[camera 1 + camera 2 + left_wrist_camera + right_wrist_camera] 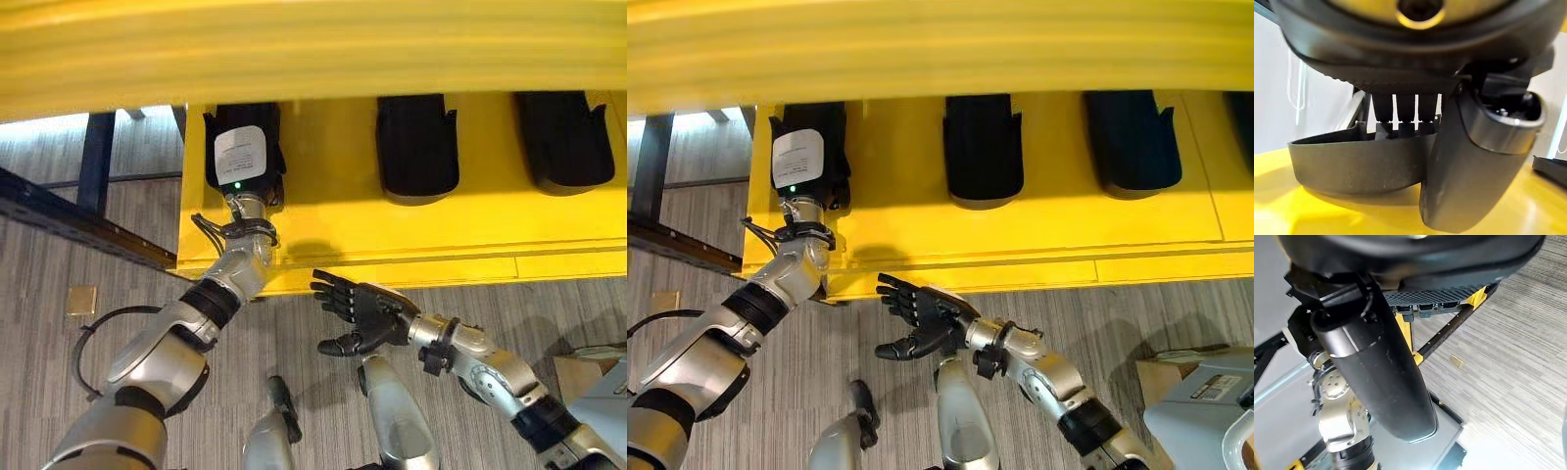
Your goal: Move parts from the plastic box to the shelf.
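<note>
Left eye view: a yellow shelf [343, 220] spans the upper part of the scene, its upper tier crossing the top edge and its lower deck lying open beneath. Three black parts rest on the deck in a row, well apart from one another: the left part [269, 147], the middle part [417, 145] and the right part [563, 137]. The left hand [240, 157], its back bearing a white label, lies over the left part with the arm reaching in from the lower left. The right hand [367, 318] hovers over grey carpeted floor [127, 225] just in front of the shelf's front edge, fingers spread straight and thumb out, holding nothing. A dark frame rail [78, 220] runs across the floor to the left of the shelf, and a small tan tag [81, 300] lies on the carpet near it. Right eye view: same row of parts on the yellow deck, with a fourth cut off at the right edge; a pale grey box [1205, 411] with a cardboard flap beside it shows at the lower right corner. Left wrist view: the left hand's fingers reach down over the far rim of the black part, which sits on the yellow deck, and the thumb lies against its near wall, so the part is pinched between them. Right wrist view: the right hand's thumb stands out straight, fingers extended past it, nothing held; carpet and a yellow-and-black frame lie beyond.
</note>
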### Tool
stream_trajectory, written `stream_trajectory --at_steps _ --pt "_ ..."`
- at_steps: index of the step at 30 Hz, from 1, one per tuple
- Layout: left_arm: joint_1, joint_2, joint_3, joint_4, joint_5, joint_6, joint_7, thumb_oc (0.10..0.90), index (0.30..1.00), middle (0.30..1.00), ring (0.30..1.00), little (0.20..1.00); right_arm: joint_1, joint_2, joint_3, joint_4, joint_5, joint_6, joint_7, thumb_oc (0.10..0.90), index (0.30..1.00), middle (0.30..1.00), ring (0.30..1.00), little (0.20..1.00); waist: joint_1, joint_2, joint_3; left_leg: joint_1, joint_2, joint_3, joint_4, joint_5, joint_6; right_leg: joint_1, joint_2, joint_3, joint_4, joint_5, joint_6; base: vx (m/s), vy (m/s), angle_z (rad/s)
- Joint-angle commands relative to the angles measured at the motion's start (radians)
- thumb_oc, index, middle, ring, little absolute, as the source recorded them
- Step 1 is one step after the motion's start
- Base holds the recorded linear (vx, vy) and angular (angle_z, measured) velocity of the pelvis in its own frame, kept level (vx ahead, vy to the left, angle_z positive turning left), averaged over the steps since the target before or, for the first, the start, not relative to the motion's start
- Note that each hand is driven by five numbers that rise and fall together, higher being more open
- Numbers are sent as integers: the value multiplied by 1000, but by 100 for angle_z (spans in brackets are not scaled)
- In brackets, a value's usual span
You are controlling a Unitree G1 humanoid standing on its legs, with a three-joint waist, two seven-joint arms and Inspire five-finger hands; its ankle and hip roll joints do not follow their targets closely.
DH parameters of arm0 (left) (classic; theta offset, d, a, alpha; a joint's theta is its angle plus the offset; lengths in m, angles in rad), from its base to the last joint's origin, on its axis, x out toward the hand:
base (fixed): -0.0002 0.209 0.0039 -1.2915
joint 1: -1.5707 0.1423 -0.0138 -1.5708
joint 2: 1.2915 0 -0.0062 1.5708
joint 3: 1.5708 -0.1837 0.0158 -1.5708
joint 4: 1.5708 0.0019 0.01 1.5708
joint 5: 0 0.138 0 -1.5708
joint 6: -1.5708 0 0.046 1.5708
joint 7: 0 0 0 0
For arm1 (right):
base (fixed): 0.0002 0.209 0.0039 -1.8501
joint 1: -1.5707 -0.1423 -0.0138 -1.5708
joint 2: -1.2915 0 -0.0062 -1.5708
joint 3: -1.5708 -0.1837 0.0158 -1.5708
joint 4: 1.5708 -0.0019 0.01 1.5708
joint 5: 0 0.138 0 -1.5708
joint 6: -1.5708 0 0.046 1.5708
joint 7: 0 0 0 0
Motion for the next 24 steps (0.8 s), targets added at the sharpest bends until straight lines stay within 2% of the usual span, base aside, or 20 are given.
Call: stream_trajectory --at_steps 1,5,9,10,17,24 --pt "-63 31 53 -57 -2 24 13 400 300 300 300 300 -1 46 -30 -89 66 -51 -8 900 1000 1000 1000 1000 4 -17 -30 -68 44 -76 75 9 30 32 -25 28 139 -157 -2 -130 -60 14" --pt "-11 17 67 -123 27 24 4 400 300 300 300 300 -26 63 -35 -85 57 -52 -26 900 1000 1000 1000 1000 24 -24 -14 -104 38 -93 132 -13 38 2 -28 15 212 -187 -12 -103 -52 15" --pt "-43 13 60 -138 74 26 -14 400 300 300 300 300 -50 64 -38 -79 62 -63 -33 900 1000 1000 1000 1000 31 -35 -5 -148 38 -100 196 -37 45 -30 -32 3 280 -214 -20 -86 -53 15" --pt "-78 12 54 -135 68 37 -20 400 300 300 300 300 -58 69 -41 -83 58 -60 -36 900 1000 1000 1000 1000 28 -41 2 -168 35 -101 236 -56 47 -47 -33 3 320 -232 -23 -80 -28 4" --pt "-146 1 33 -96 86 64 -32 400 300 300 300 300 -63 77 -47 -83 42 -60 -42 900 1000 1000 1000 1000 15 -50 5 -219 35 -105 323 -96 55 -90 -28 5 396 -260 -33 -32 -9 -1" --pt "-184 15 18 -32 134 66 -40 400 300 300 300 300 -41 76 -56 -88 36 -47 -14 900 1000 1000 1000 1000 -5 -52 0 -212 46 -85 324 -97 55 -92 -24 14 391 -253 -32 4 3 -1"
